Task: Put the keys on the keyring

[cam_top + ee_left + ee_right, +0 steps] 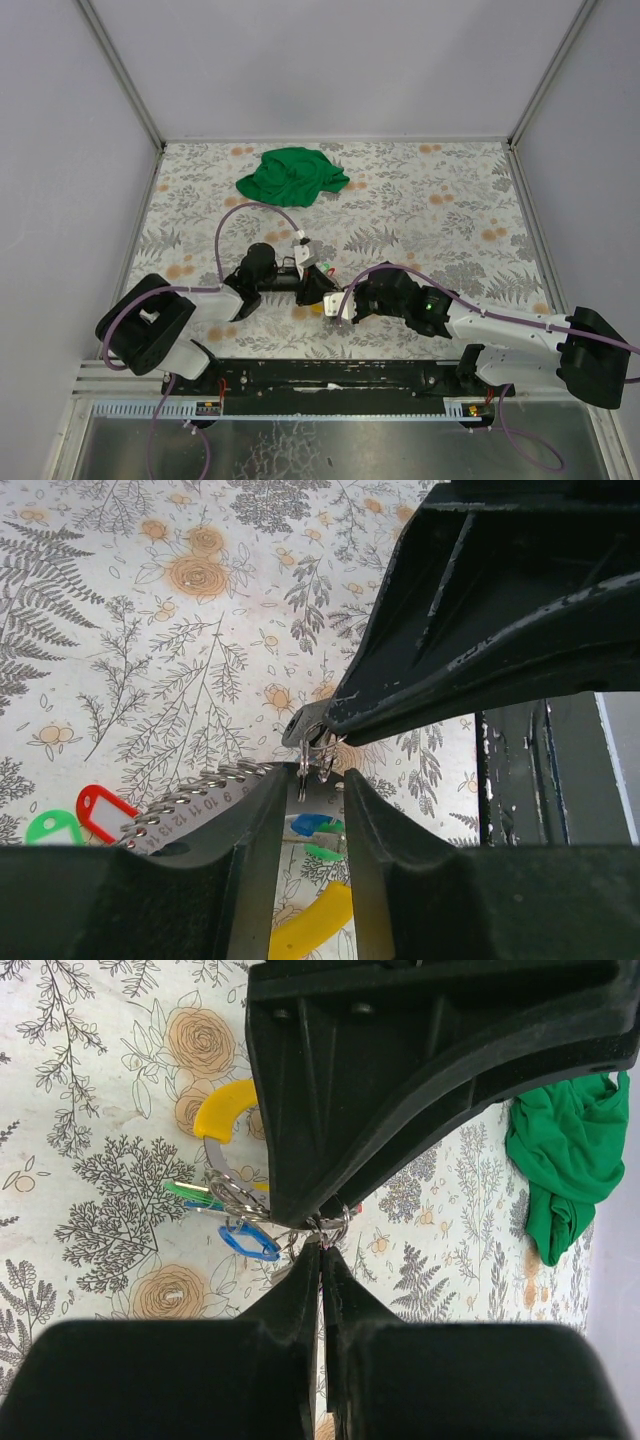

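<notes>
My two grippers meet tip to tip at the table's near middle: left gripper [320, 284], right gripper [337, 305]. In the right wrist view my right gripper [322, 1245] is shut on a small wire ring [341, 1222] at the left gripper's tip [318, 1210]. The greyish keyring [228, 1192] hangs there with a yellow [222, 1105], a green [190, 1190] and a blue key [248, 1242]. In the left wrist view my left gripper [315, 780] stands narrowly apart, thin metal rings [312, 746] between its tips. Blue [306, 825] and yellow [310, 920] heads show below.
A red tag [100, 810] and a green tag [50, 830] lie on the flowered tabletop beside a numbered strip with a wire coil [190, 800]. A green cloth [290, 175] lies at the back middle; it also shows in the right wrist view [565, 1160].
</notes>
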You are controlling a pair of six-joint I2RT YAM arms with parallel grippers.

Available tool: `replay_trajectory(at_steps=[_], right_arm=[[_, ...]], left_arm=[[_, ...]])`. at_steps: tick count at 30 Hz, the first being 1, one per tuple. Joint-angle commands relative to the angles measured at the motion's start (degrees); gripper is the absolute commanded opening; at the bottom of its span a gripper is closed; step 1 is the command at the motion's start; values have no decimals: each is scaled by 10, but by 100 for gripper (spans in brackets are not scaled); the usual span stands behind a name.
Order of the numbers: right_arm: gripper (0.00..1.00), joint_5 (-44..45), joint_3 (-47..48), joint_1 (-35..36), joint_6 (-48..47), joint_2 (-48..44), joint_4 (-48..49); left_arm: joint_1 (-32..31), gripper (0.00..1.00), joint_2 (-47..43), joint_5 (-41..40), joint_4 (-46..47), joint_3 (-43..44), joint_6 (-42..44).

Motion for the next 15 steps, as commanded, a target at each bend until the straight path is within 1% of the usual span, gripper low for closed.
replay_trajectory(at_steps=[1, 3, 8, 15], right_arm=[[0, -20, 31, 5, -15, -9, 12], [0, -24, 31, 6, -15, -10, 11], [0, -30, 31, 6, -13, -11, 6], [0, -32, 27, 6, -12, -15, 3]], left_arm=[[5, 26, 10, 27, -24, 26, 25], [4, 23, 13, 29, -29, 29, 26], [6, 23, 7, 36, -25, 28, 22], [18, 22, 8, 60, 13, 20, -5]])
